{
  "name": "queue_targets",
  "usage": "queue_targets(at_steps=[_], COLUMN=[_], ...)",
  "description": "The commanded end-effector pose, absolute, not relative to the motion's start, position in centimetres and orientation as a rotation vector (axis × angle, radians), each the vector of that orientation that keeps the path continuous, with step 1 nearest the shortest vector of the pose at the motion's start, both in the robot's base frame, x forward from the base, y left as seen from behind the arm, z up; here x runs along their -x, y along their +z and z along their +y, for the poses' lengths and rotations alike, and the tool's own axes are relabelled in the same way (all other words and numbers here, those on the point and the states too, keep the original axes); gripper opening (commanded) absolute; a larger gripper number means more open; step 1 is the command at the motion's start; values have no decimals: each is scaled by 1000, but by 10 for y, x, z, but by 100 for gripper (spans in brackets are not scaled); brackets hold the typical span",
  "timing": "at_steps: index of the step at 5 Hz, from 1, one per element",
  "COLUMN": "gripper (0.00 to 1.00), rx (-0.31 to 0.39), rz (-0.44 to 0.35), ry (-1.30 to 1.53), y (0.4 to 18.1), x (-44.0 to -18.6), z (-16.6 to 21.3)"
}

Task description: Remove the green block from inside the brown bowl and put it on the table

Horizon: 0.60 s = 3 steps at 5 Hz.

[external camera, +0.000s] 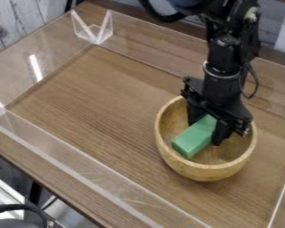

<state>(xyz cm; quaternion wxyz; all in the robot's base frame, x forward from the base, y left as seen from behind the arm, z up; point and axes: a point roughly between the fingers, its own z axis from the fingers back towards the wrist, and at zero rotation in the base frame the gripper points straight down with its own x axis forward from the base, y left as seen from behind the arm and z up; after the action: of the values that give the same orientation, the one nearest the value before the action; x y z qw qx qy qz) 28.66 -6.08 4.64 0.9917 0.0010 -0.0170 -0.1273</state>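
Legible text, labels, brands, numbers, signs: none showing. Nothing readable is appearing on any surface in view.

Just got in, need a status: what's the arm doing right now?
The single arm has its gripper lowered straight down into the brown bowl, shut on the far end of the green block. The block's near end points toward the bowl's front-left wall, and it has not yet been lifted out. The table around the bowl is where the block is meant to go. So: grasp made, lift not yet done.
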Motion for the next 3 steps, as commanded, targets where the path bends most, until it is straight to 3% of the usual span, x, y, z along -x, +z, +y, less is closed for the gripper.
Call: queue_targets(at_steps=[1,3], gripper=[0,0], rx=[7,12], rz=[-115,-133], ry=[-250,-231], y=[72,85], x=[-299,-299], z=[-57,-48])
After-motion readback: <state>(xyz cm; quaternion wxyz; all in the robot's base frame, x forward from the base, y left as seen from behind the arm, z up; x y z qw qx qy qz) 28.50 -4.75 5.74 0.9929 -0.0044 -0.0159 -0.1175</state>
